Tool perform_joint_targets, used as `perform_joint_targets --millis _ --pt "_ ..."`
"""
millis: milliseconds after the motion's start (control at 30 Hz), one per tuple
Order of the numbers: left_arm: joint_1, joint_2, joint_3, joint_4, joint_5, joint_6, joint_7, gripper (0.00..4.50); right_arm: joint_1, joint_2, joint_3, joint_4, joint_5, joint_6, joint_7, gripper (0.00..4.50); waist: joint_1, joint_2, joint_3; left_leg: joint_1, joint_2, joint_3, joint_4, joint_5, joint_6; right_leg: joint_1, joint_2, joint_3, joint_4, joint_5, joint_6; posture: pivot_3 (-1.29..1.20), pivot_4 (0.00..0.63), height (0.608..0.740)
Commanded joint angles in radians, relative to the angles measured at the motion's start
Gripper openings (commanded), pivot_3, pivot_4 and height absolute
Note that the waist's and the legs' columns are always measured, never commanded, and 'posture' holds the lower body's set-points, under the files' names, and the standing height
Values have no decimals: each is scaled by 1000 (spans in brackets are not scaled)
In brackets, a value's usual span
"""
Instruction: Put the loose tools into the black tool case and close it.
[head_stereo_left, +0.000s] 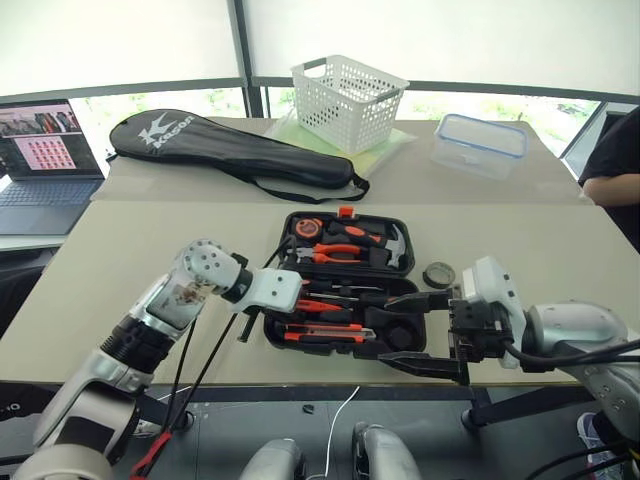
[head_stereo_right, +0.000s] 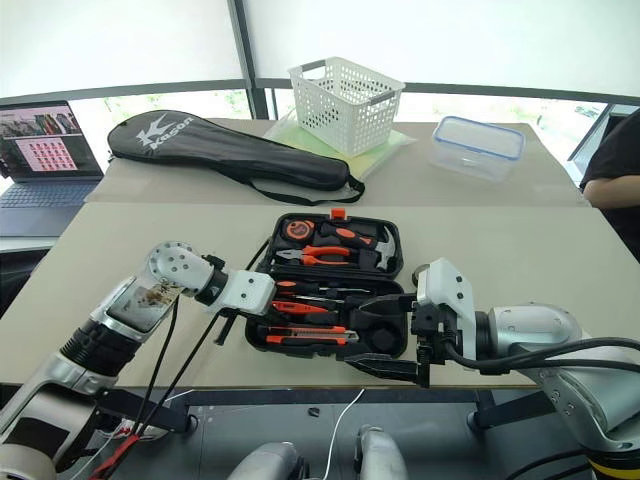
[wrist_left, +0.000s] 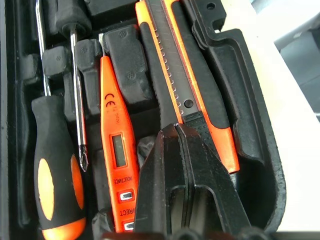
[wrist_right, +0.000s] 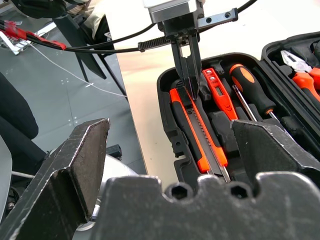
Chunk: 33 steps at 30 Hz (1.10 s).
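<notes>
**A:** What's nearest you?

**B:** My right gripper (head_stereo_left: 425, 332), fingers spread wide and holding nothing, hovering at the 3 o'clock end of the black tool case (head_stereo_left: 395, 335). My left gripper (wrist_right: 190, 86) comes in from 9 o'clock, fingers pressed together, its tips down on the utility knife (wrist_right: 196, 134) lying in the front tray.

**A:** What else sits in that tray?

**B:** The tester screwdriver (wrist_left: 116, 150) lies beside the knife, then an orange-and-black screwdriver (wrist_left: 56, 185) with another shaft alongside it.

**A:** And farther out?

**B:** The case lies open on the table (head_stereo_left: 150, 235). The small black tape roll (head_stereo_left: 438, 272) is still loose, just off the case towards 2 o'clock.
</notes>
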Motion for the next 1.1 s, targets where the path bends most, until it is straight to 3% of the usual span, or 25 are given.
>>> perform_joint_targets --millis 33,167,267,367,567,600,800,967,1100 --pt "5 -22 55 -26 -68 89 21 21 16 -2 -17 3 -28 -42 7 4500 1 0 0 -1 0 0 1 0 0 0 0 0 0 0 0 0 150 740" --pt "8 -14 267 -130 -300 313 54 21 49 -18 -57 28 -69 -63 -1 4500 -6 -2 2 -5 0 0 4 0 1 -3 1 0 1 0 0 0 150 740" --pt "10 23 446 -212 -499 537 106 690 83 -31 -158 75 -62 -60 -6 4500 -14 -2 2 -5 0 0 4 0 0 -6 1 -2 1 0 0 0 150 740" --pt "33 76 552 -313 -677 724 127 1809 90 -52 -213 178 -103 -73 -4 4500 -30 -1 2 -5 1 0 3 0 0 -7 2 -2 1 0 0 0 150 740" --pt "164 109 536 -426 -651 645 175 3911 -109 -51 -69 521 -279 -162 25 4500 -36 -1 2 -1 -1 2 3 0 -1 -3 1 0 1 0 0 0 150 740" --pt "179 114 521 -426 -631 613 173 4422 -157 -35 -34 576 -305 -179 35 4500 -38 -1 2 -1 0 3 3 0 -2 -3 1 1 1 0 0 0 150 740" --pt "183 106 441 -435 -558 503 196 4488 -412 63 195 922 -546 -384 103 4500 -40 -1 2 -1 2 2 2 2 -5 -3 1 3 1 1 -3 0 150 740" --pt "183 119 405 -424 -537 456 181 4488 -492 108 257 1052 -640 -498 145 4500 -37 -1 2 -4 1 1 -1 2 -4 -7 0 2 0 1 -3 0 150 740" --pt "173 111 396 -424 -537 451 194 4500 -537 140 285 1145 -700 -517 136 3460 -42 -1 2 -6 0 2 -1 2 -4 -10 -1 0 0 1 -3 0 150 740"
